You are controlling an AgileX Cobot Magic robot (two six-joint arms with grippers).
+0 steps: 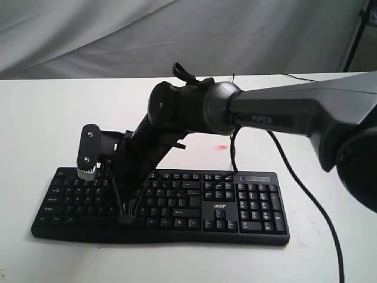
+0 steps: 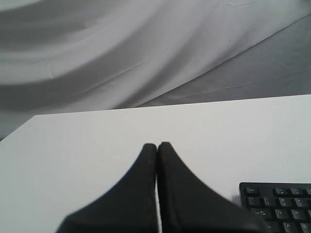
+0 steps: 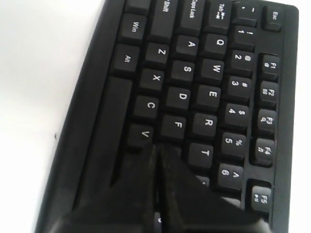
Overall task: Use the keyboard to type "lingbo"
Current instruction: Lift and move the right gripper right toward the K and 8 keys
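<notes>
We saw the right gripper (image 3: 157, 147), its tapered matte-black fingers pressed together, tips down by the F and V keys of the keyboard (image 1: 253, 207). This wide black plastic slab lay toward the near edge of the smooth white table (image 1: 47, 118). The left gripper (image 2: 156, 144), likewise closed, hung beside the keyboard's corner.

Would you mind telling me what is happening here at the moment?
The robot's right arm reaches across the wide black plastic keyboard lying on the white table. The right gripper is shut and points down at the left-hand letter keys, with its tip beside V and F. The key under the tip is hidden. The left gripper is also shut and holds nothing. It is over the table, off a corner of the keyboard.
</notes>
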